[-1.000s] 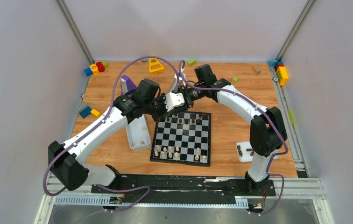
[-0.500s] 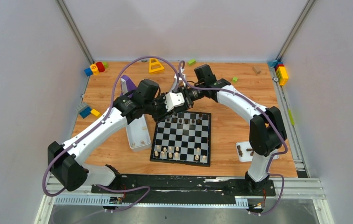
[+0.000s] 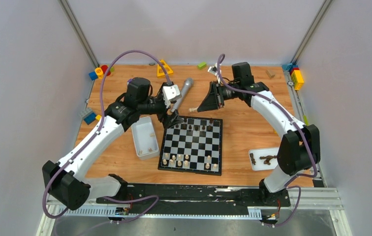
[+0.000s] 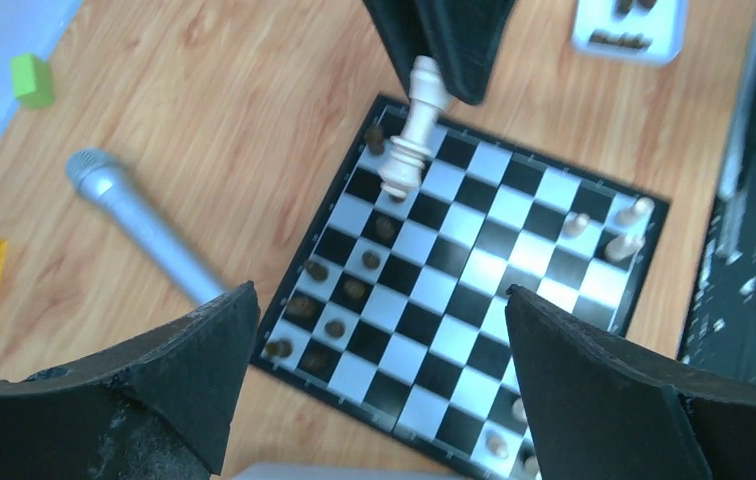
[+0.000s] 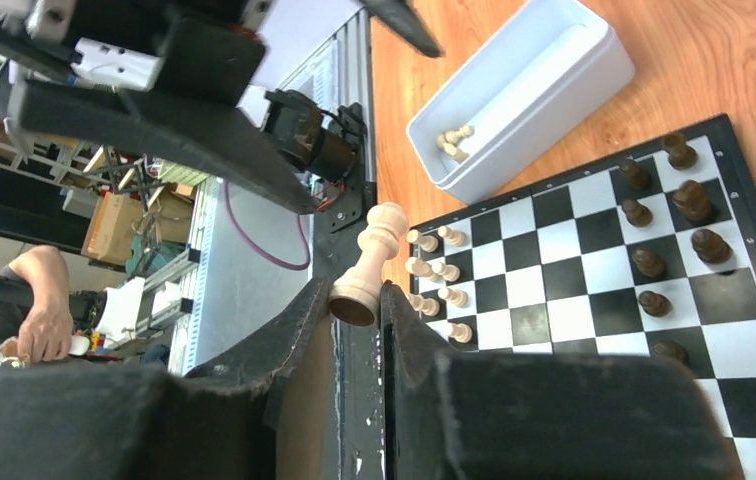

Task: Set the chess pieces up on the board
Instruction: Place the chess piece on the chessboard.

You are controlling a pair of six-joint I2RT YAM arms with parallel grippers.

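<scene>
Wood-grain counter [image 3: 243,132] carries a glossy chequered board [image 3: 191,147] at mid-frame; a tall pale piece [image 3: 193,109] is held sideways near the board's top edge. Left wrist view: the left fingers [image 4: 174,370], matte black wedges, gape wide and empty at the lower corners. Right wrist view: the right fingers [image 5: 284,350] pinch that turned, waisted piece by its base, probably so it can be stood upright among the light ranks.
</scene>
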